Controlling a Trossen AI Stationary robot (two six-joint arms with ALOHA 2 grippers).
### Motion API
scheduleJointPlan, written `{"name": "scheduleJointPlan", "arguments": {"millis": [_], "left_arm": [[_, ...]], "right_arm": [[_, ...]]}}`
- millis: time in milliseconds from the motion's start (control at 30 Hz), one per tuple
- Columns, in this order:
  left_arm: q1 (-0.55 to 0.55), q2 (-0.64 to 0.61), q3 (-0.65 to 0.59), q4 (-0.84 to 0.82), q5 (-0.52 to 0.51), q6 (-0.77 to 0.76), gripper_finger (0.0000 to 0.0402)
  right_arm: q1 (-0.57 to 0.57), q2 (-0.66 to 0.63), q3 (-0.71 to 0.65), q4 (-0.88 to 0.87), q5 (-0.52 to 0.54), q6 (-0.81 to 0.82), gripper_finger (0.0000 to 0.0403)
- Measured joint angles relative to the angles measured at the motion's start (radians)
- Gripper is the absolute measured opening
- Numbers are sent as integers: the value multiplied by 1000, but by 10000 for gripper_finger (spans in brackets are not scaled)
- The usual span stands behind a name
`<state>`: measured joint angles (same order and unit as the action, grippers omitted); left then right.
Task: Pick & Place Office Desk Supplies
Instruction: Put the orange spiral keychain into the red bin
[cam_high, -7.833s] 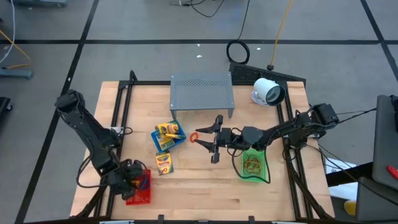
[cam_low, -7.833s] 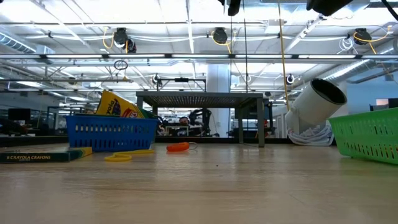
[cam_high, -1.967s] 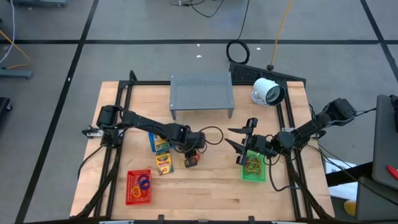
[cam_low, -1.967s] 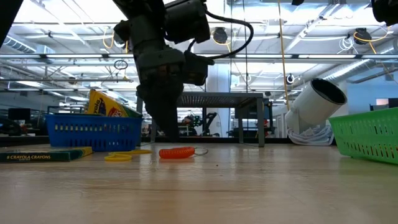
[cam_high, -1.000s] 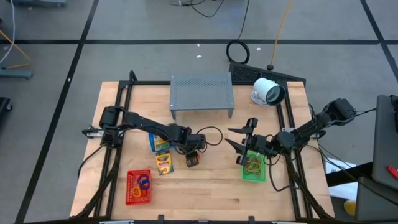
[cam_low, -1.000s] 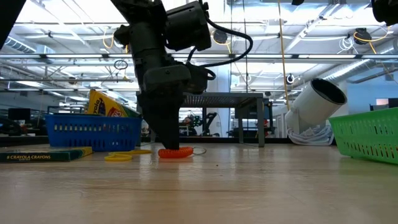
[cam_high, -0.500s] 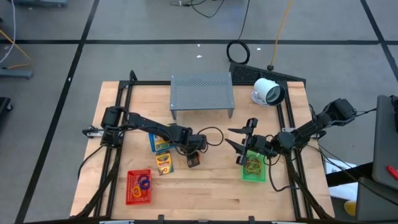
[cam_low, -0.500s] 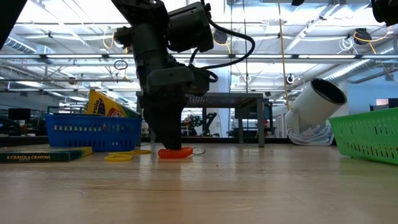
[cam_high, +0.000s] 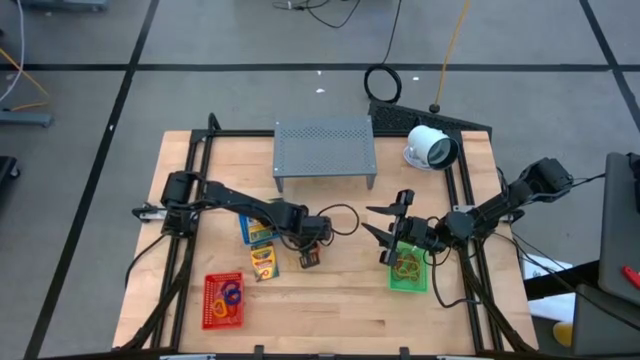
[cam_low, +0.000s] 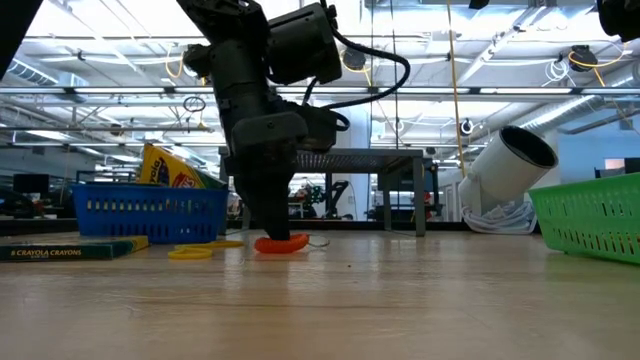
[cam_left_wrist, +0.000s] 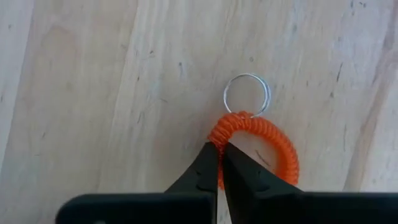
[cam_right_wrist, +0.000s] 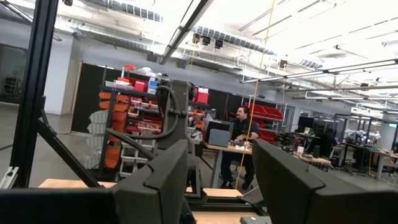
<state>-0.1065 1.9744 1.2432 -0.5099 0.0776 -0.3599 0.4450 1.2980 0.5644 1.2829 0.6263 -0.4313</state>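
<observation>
High view: pale wooden worktop (cam_high: 330, 310) framed by black rails. Three small lattice-walled plastic baskets: a red basket (cam_high: 222, 301) near the front-left corner holding loops, a green basket (cam_high: 408, 269) right of centre holding a tan loop, a blue basket (cam_high: 262, 229) left of centre, mostly hidden by the left arm. One flat crayon pack (cam_high: 264, 262) lying just in front of the blue one. Grey perforated metal stand (cam_high: 325, 147) at the back; white round device (cam_high: 431, 148) beside it at the right. Left hand (cam_high: 309, 258) down at the worktop's middle on an orange spot. Right hand (cam_high: 390, 232) lifted beside the green basket's back edge, fingers spread, holding nothing.

Low view: orange coiled band (cam_low: 281, 243) lying on the wood, with the dark left hand (cam_low: 277, 228) pressed down onto it. Flat yellow loop (cam_low: 190, 253) on the wood before the blue basket (cam_low: 165, 214). Two crayon packs here: one standing tilted in that basket, one flat at the left edge.

Left wrist view: two dark tapered fingers (cam_left_wrist: 202, 177) clenched tip to tip on the ribbed orange coil's near rim; one thin metal ring (cam_left_wrist: 247, 98) attached at its far side, flat on the grain.

Right wrist view: two blocky dark fingers (cam_right_wrist: 155, 180) held apart, only the room between them.
</observation>
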Motion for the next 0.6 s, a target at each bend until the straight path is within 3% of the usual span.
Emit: {"name": "scheduleJointPlan", "arguments": {"millis": [200,600], "left_arm": [[-14,-94,-3,26,39,2,5],[-58,-398,0,99,-26,58,4]], "right_arm": [[0,0,0,0,1,0,169],[0,0,0,0,1,0,169]]}}
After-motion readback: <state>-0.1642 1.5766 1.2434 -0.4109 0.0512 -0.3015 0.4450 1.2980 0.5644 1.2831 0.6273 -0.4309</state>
